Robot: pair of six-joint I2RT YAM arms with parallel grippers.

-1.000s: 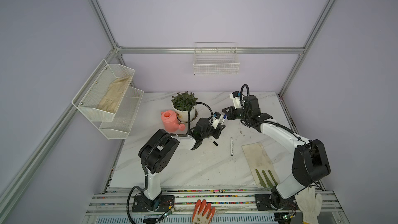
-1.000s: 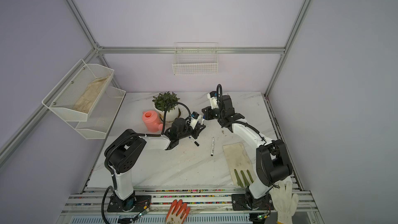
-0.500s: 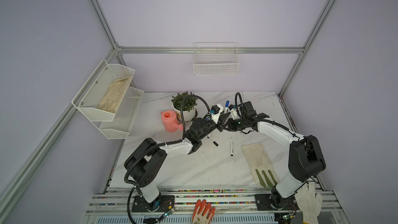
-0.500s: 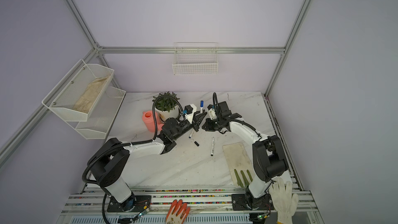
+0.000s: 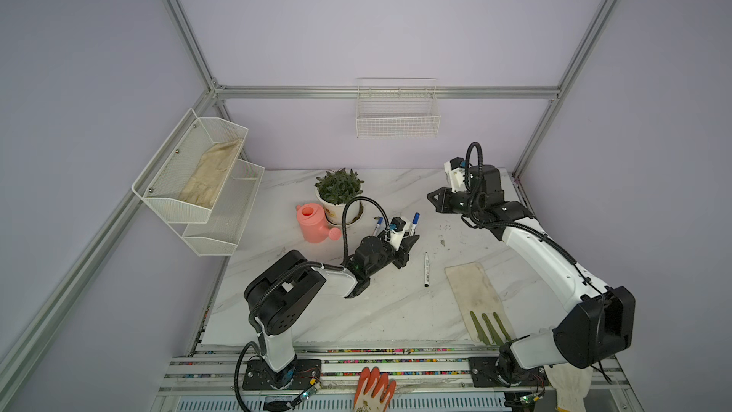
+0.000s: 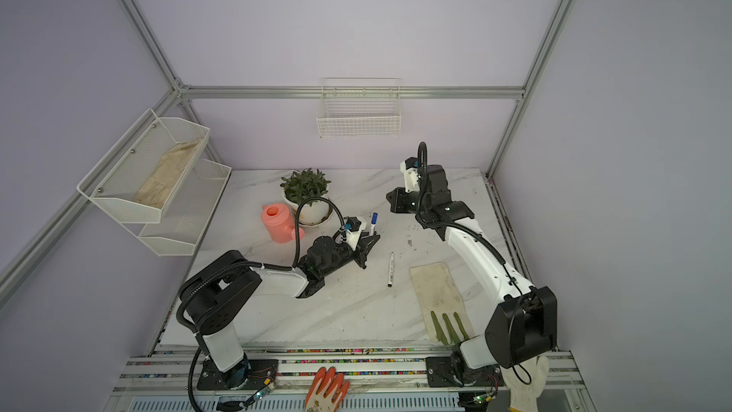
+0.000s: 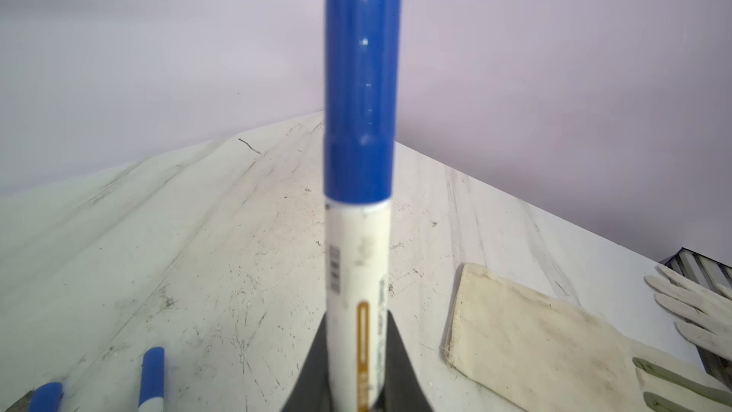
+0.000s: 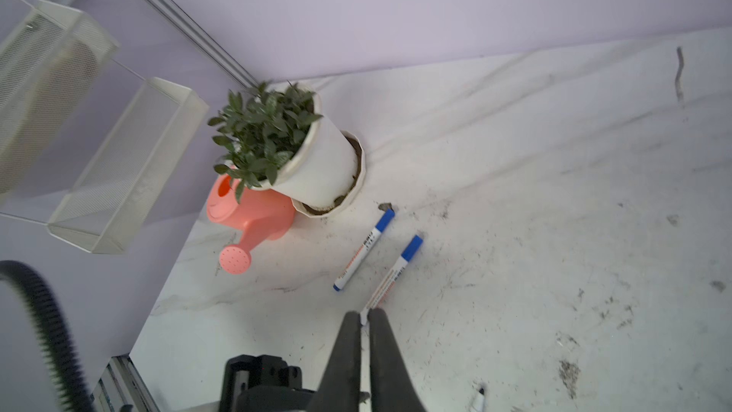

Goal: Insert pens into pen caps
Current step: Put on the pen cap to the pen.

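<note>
Left wrist view: left gripper (image 7: 356,317) pinches blue-capped pen (image 7: 358,239); right gripper (image 8: 364,317) pressed together; rack (image 5: 170,172) holds cloth (image 5: 210,176).

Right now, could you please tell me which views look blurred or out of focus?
In the left wrist view the blue-capped pen is soft, close to the lens; in the right wrist view the black cable is smeared; both top views look sharp and evenly lit.

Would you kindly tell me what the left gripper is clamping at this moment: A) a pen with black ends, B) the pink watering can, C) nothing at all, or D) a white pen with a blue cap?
D: in the left wrist view the left gripper is shut on the white pen, whose blue cap sticks out well beyond it.
</note>
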